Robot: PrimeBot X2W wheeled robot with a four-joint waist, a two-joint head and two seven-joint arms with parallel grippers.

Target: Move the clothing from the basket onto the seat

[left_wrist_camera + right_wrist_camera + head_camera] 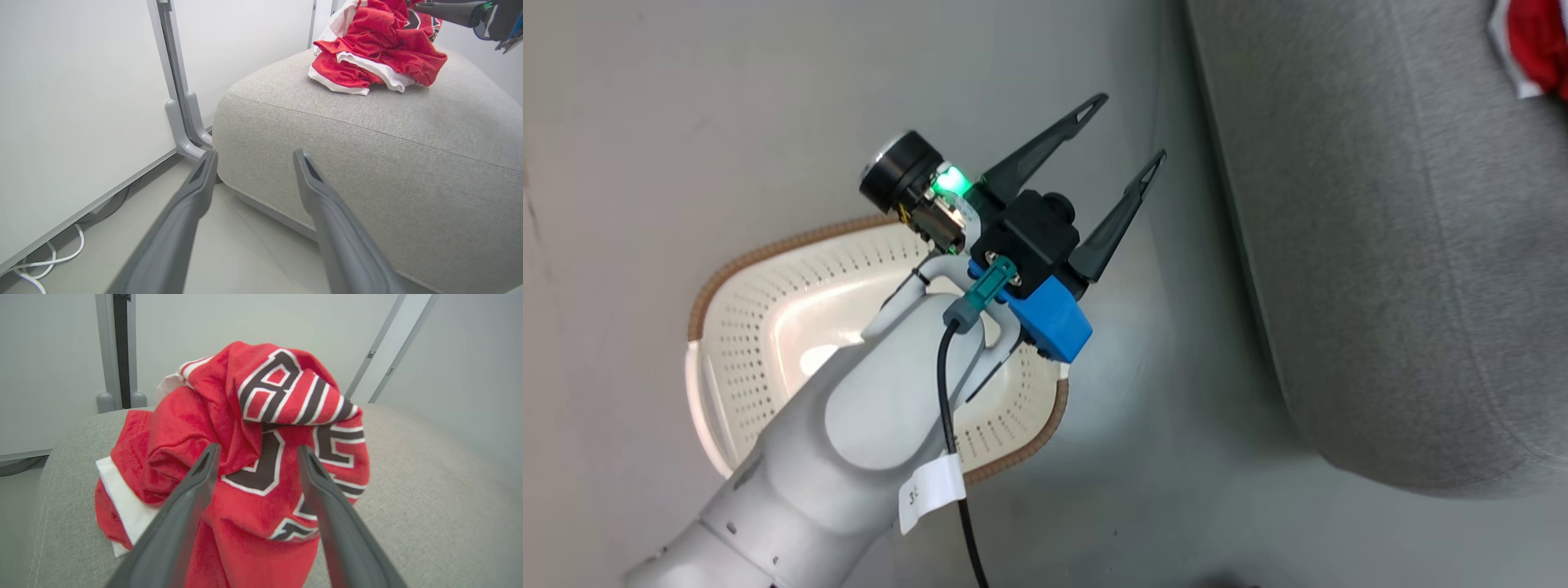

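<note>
- Head view: the basket (768, 318) interior is mostly hidden behind the left arm's pale forearm (866, 425); its bottom cannot be checked.
- Head view: the clothing (1534, 41) is cut off by the upper right corner, leaving a blurred red-and-white scrap.
- Head view: the seat (1380, 286) runs off the top and right edges.
- Head view: marks on the cable tag (931, 488) are too small to read.
- Right wrist view: the lettering is broken by folds and crossed by the right gripper (257, 451) fingers; it is unreadable as a whole.

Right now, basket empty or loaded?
Empty as far as visible: the basket shows bare white inside, though the left arm covers part. The clothing lies bunched on the seat.
</note>
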